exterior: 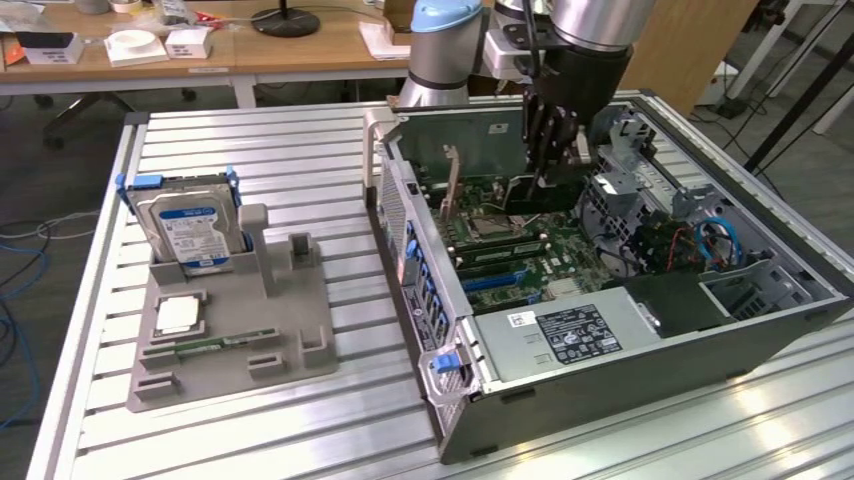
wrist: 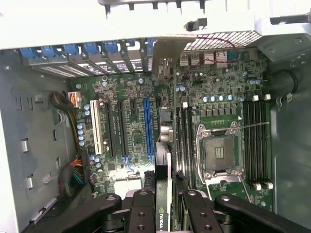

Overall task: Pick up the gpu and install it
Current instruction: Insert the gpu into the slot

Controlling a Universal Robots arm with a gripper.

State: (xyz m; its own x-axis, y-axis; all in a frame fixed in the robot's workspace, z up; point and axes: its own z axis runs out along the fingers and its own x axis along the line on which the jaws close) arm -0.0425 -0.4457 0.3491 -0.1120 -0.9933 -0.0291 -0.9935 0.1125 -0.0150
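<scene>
The gpu (exterior: pixel 451 185) hangs upright inside the open computer case (exterior: pixel 667 365), just above the motherboard (exterior: pixel 527 265). My gripper (exterior: pixel 541 195) reaches down into the case from above and is shut on the card's top edge. In the wrist view the gpu (wrist: pixel 166 160) appears edge-on as a thin dark strip. It runs from between my black fingers (wrist: pixel 143 211) toward the rear slot openings, where its silver bracket (wrist: pixel 167 51) stands. The gripper (wrist: pixel 167 206) clamps it from both sides. The card lies alongside the long blue slot (wrist: pixel 148 128); whether it touches that slot I cannot tell.
Beside the card are an empty processor socket (wrist: pixel 221 153) and memory slots (wrist: pixel 257 145). The power supply (exterior: pixel 574 330) fills the case's near end. On the exterior view's left, a grey holder (exterior: pixel 287 335) carries a blue-labelled hard drive (exterior: pixel 194 225), a processor (exterior: pixel 180 315) and a memory stick (exterior: pixel 214 345).
</scene>
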